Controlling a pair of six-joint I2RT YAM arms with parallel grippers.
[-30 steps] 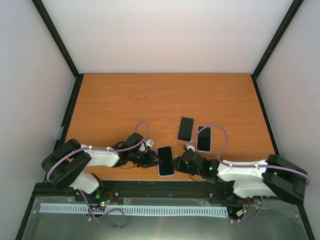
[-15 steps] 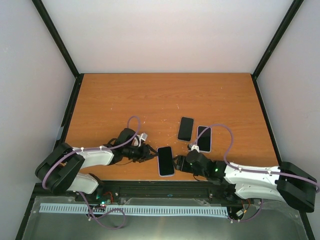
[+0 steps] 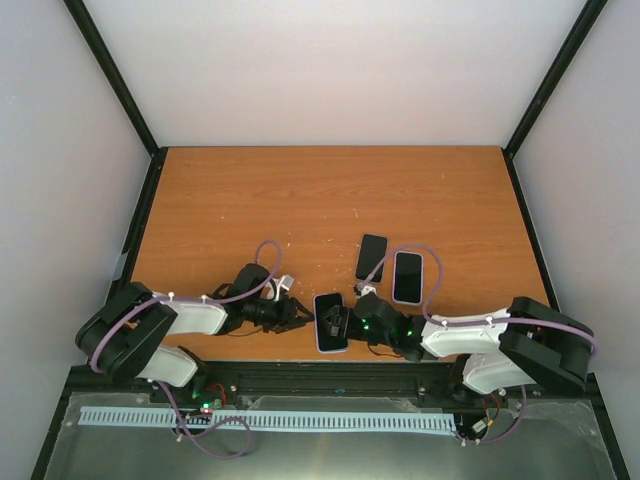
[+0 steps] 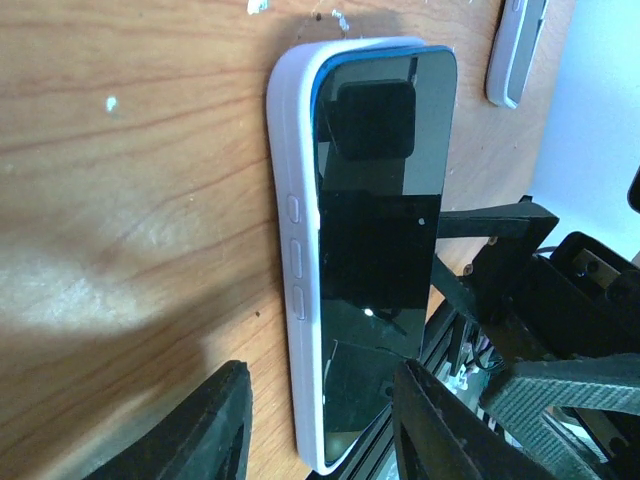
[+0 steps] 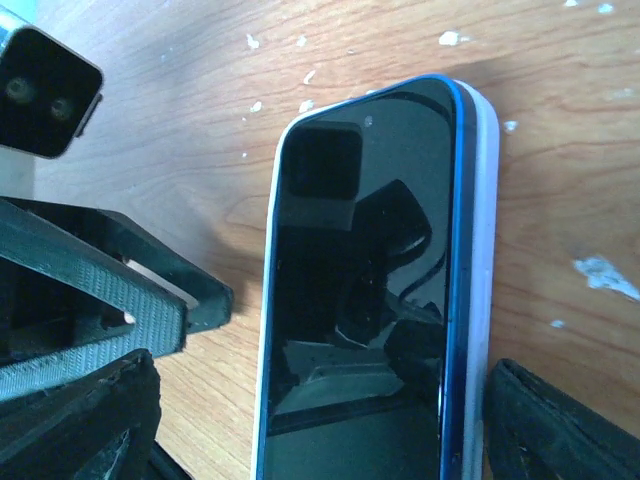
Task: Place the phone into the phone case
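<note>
The phone (image 3: pixel 331 322), black screen up with a blue rim, lies in the white phone case (image 4: pixel 295 250) near the table's front edge. In the right wrist view the blue rim of the phone (image 5: pixel 365 300) shows along the case wall (image 5: pixel 483 200). My left gripper (image 3: pixel 303 316) reaches in from the left. It (image 4: pixel 320 430) is open astride the phone's near end, one finger clear of the case. My right gripper (image 3: pixel 347 322) comes from the right, and it (image 5: pixel 320 430) stands wide open around the phone (image 4: pixel 375 250).
A black phone (image 3: pixel 371 257) and a white-edged phone (image 3: pixel 407 277) lie just behind the right gripper. The table's front edge (image 3: pixel 330 358) and a black rail run close below the phone. White flecks dot the wood.
The right gripper has opened wide and slid left over the phone's right side. The left gripper has stayed at the phone's left edge.
</note>
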